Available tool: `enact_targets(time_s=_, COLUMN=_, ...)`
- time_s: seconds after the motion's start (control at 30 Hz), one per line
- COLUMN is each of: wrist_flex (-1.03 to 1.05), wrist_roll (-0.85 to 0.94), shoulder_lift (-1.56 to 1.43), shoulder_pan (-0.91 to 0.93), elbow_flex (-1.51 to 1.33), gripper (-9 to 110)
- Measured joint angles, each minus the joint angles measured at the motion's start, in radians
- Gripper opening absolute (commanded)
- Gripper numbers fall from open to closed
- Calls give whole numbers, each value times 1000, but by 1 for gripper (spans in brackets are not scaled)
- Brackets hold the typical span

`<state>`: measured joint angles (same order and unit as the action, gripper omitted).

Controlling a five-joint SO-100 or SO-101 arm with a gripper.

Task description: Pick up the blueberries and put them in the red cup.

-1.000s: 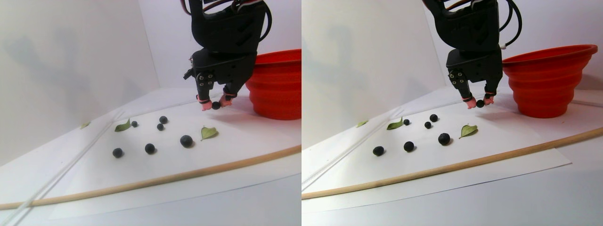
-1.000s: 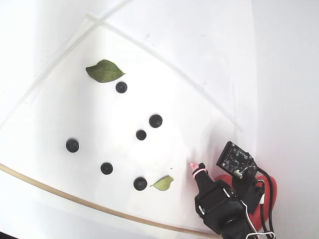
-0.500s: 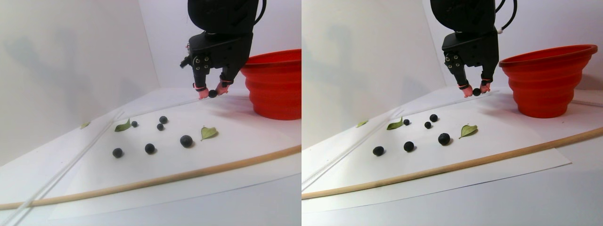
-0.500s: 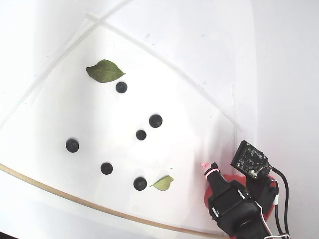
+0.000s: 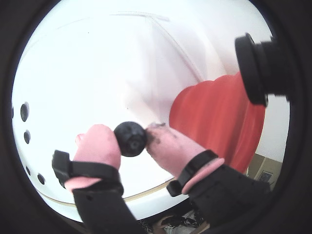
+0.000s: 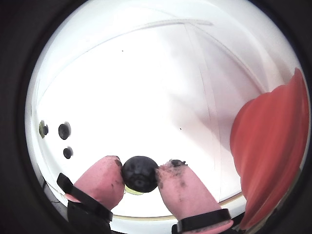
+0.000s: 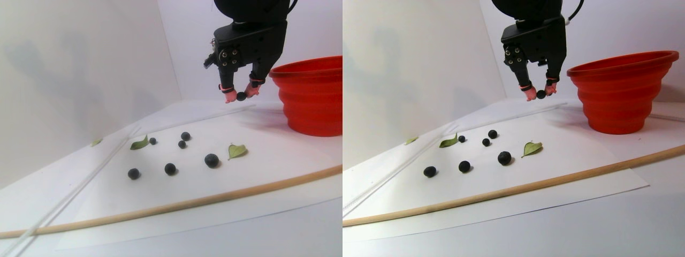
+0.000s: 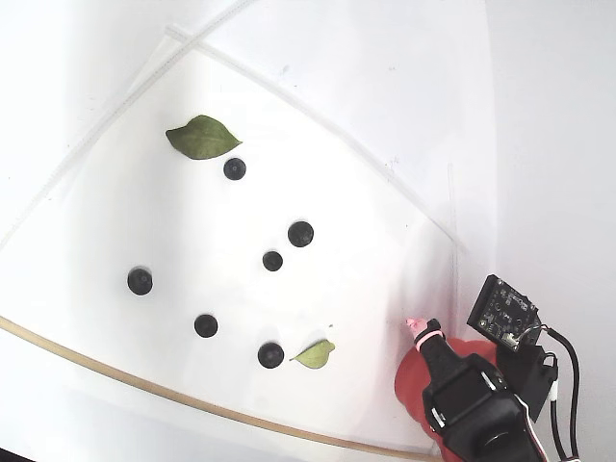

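Note:
My gripper (image 5: 130, 140) has pink-tipped fingers and is shut on one dark blueberry (image 5: 130, 138), held in the air above the white sheet. Both wrist views show this, and the berry (image 6: 140, 173) sits squarely between the pads. In the stereo pair view the gripper (image 7: 241, 97) hangs just left of the red cup (image 7: 313, 101), below its rim. The red cup also shows at the right in both wrist views (image 5: 214, 122) (image 6: 273, 151). Several more blueberries (image 7: 211, 160) lie loose on the sheet (image 8: 272, 261). In the fixed view one pink fingertip (image 8: 417, 325) shows beside the cup (image 8: 412, 385), and the held berry is hidden.
Green leaves (image 8: 202, 138) (image 8: 316, 354) lie among the berries. A thin wooden stick (image 7: 214, 198) runs along the sheet's near edge. White walls close the back and left. A second black camera (image 5: 258, 68) juts into one wrist view.

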<state>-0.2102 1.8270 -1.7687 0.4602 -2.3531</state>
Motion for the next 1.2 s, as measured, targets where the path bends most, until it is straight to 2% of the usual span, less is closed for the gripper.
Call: enact_targets(time_s=1.2, wrist_flex=255, wrist_roll=38, shoulder_lift=-268, shoulder_pan=69, elbow_flex=-6, gripper=11)
